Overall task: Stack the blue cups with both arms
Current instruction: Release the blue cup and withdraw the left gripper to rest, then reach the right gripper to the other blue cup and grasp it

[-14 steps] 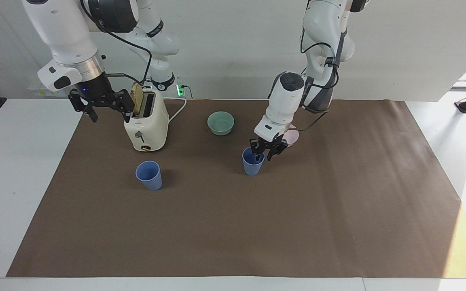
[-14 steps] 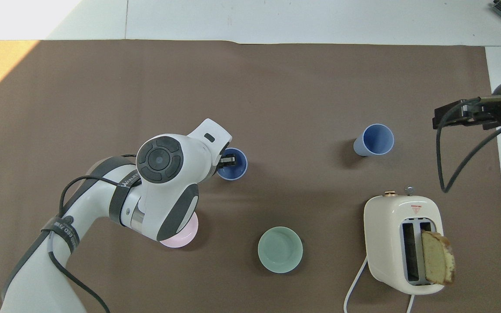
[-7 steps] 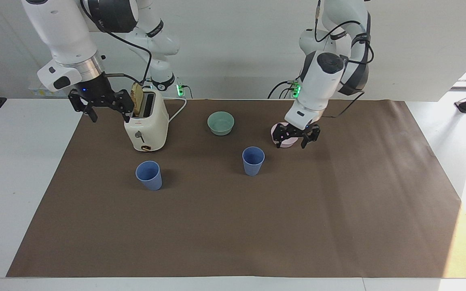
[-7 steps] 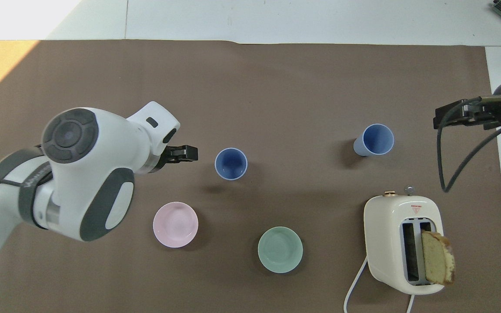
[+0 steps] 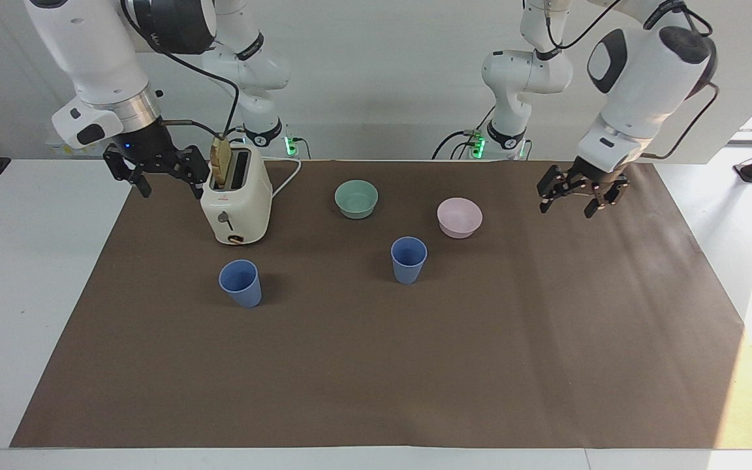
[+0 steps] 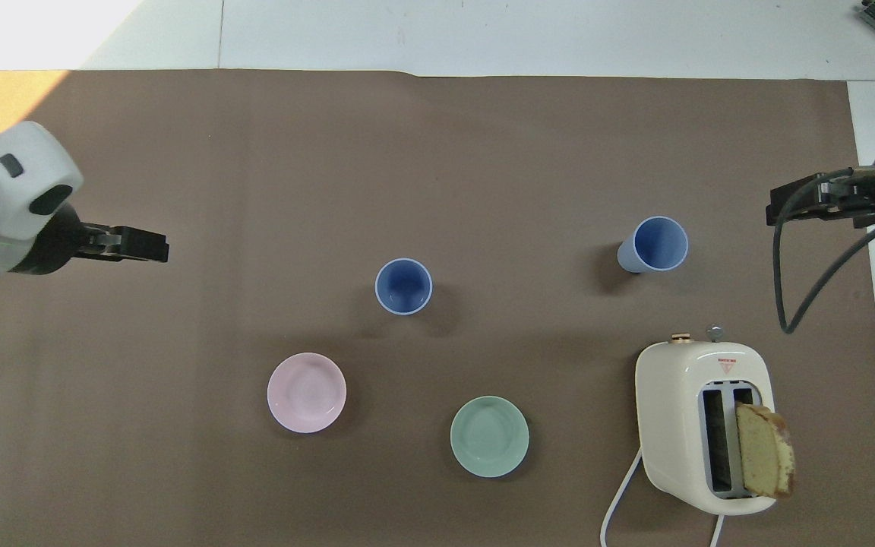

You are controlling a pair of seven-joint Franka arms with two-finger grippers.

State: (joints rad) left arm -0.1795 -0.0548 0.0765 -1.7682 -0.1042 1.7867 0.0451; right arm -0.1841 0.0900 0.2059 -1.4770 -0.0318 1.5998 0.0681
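Two blue cups stand upright and apart on the brown mat. One cup point(image 5: 408, 260) point(image 6: 403, 286) is near the middle. The other cup point(image 5: 241, 282) point(image 6: 654, 245) stands toward the right arm's end, farther from the robots than the toaster. My left gripper point(image 5: 568, 203) point(image 6: 141, 249) is open and empty, raised over the mat toward the left arm's end, well away from both cups. My right gripper point(image 5: 168, 186) point(image 6: 787, 209) is open and empty, raised over the mat's edge beside the toaster.
A cream toaster point(image 5: 235, 202) point(image 6: 703, 422) holds a bread slice point(image 5: 221, 160). A teal bowl point(image 5: 356, 198) and a pink bowl point(image 5: 459, 217) sit nearer the robots than the middle cup. The white bases of my two arms point(image 5: 506, 98) stand at the back.
My left gripper left the middle cup's rim, rose and swung away toward the left arm's end; the cup stayed standing. The right gripper shifted only slightly.
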